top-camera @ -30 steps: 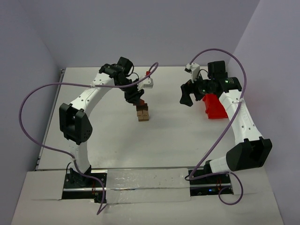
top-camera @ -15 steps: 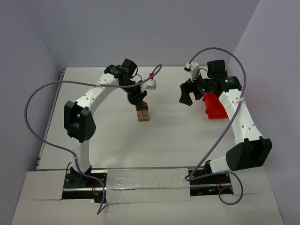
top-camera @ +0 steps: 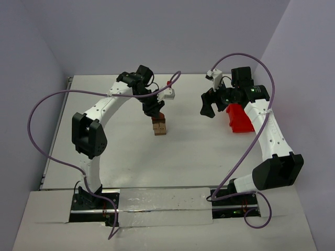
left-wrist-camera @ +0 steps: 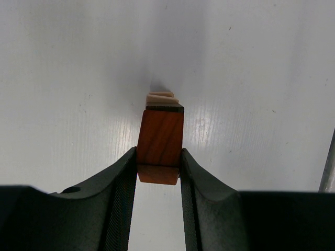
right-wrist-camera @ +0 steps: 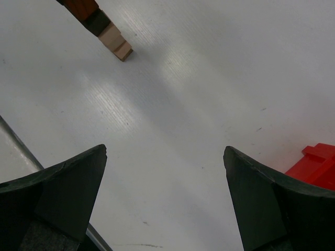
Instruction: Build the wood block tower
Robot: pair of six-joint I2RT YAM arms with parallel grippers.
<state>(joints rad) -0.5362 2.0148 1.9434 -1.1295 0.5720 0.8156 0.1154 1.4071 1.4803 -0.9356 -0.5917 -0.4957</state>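
Pinching block [left-wrist-camera: 160, 137]: left gripper [left-wrist-camera: 158, 159] (right gripper [right-wrist-camera: 165, 150] agape).

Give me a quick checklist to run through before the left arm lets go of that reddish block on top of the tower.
1. Grip: left end effector shut on the reddish-brown block: ok.
2. Alignment: that block sits roughly in line over the tan blocks: ok.
3. Seating: block resting fully on the stack below: cannot tell.
4. Wood block tower standing upright in the top view: ok.
5. Right end effector open and well away from the tower, beside the red bin: ok.
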